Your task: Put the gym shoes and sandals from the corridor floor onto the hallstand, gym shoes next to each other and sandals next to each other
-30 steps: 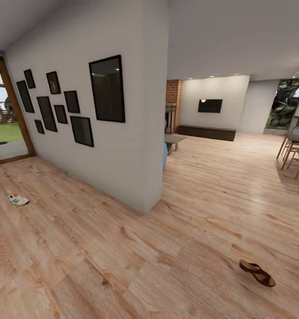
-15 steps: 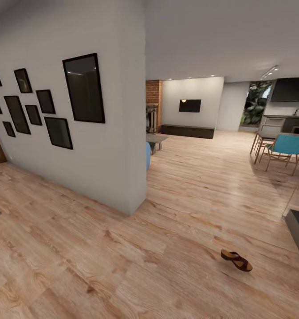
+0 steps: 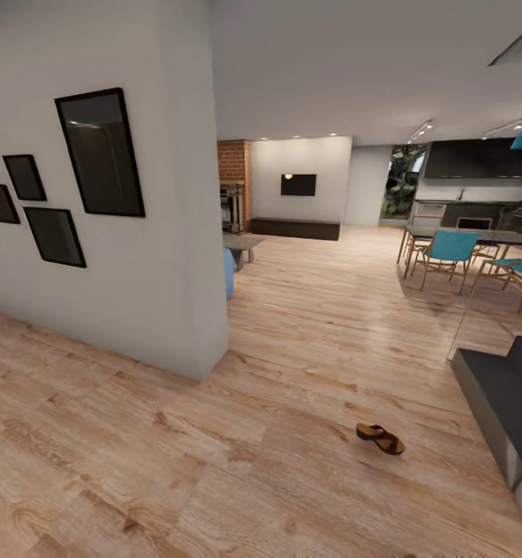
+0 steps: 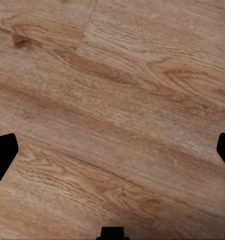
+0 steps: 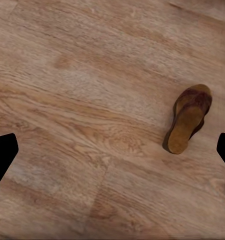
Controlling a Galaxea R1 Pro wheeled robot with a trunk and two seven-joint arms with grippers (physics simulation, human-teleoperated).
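Note:
One dark reddish-brown sandal (image 3: pixel 380 439) with a tan sole lies on the corridor floor (image 3: pixel 137 465), right of the middle in the head view. In the right wrist view the other sandal (image 5: pixel 189 118) lies footbed up on the planks, well apart from the fingers. My right gripper (image 5: pixel 112 152) is open, its dark fingertips (image 5: pixel 2 155) at the picture's two sides. Above bare planks my left gripper (image 4: pixel 112 152) is open too, with nothing between its fingertips (image 4: pixel 2 155). The gym shoes are out of view.
A white wall (image 3: pixel 137 232) with black picture frames ends in a corner left of the sandal. A low dark-topped unit (image 3: pixel 497 403) stands at the right edge; I cannot tell what it is. Farther back are a dining table with teal chairs (image 3: pixel 447 252) and a living area.
The camera has swung to the right, so the wall and sandal sit further left in the picture. The gym shoe by the door left the picture. The dining chairs and dark unit came in.

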